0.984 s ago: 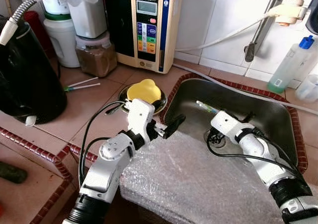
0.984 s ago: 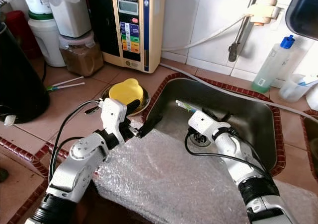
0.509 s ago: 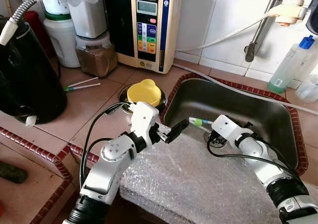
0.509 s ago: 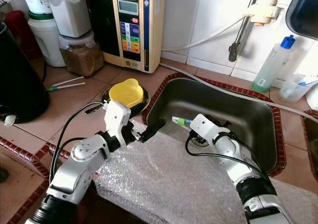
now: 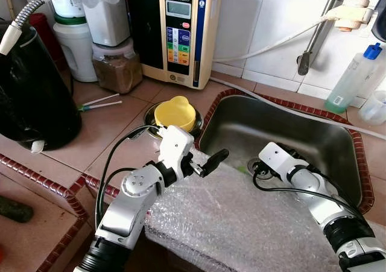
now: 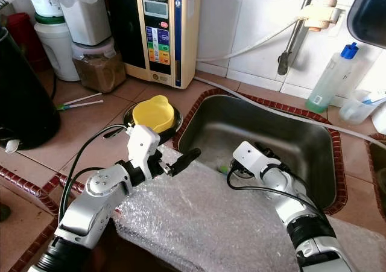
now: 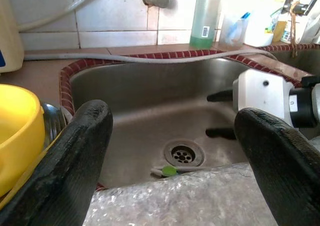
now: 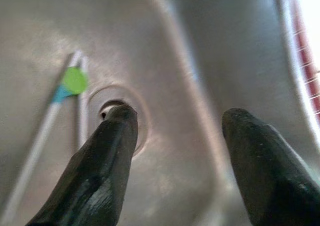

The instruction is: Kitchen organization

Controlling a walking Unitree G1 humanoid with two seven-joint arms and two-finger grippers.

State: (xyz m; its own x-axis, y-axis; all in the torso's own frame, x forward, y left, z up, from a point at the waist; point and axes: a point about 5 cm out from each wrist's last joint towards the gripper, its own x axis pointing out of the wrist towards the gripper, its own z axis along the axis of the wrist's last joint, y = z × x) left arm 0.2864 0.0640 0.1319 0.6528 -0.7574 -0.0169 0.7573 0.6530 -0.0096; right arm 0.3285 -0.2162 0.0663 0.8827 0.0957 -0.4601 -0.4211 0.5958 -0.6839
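Tiled table (image 5: 114, 124), steel sink (image 5: 313, 136), bubble wrap (image 5: 241, 224) over front edge. Both claws gape empty: left claw (image 5: 214, 159) at the rim, right claw (image 8: 175, 156) above the drain (image 7: 183, 154).

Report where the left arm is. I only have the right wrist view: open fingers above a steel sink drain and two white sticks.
Observer: The left gripper hovers with its fingers open over a sheet of clear bubble wrap, at the near left corner of the steel sink.
Operator: Say what that wrap covers.
Observer: It drapes the counter edge in front of the sink. The white sticks with a green band lie just past it, beside the drain.
Operator: List what sits left of the sink.
Observer: A yellow plastic cup in a round metal dish, close to the sink's red rim.
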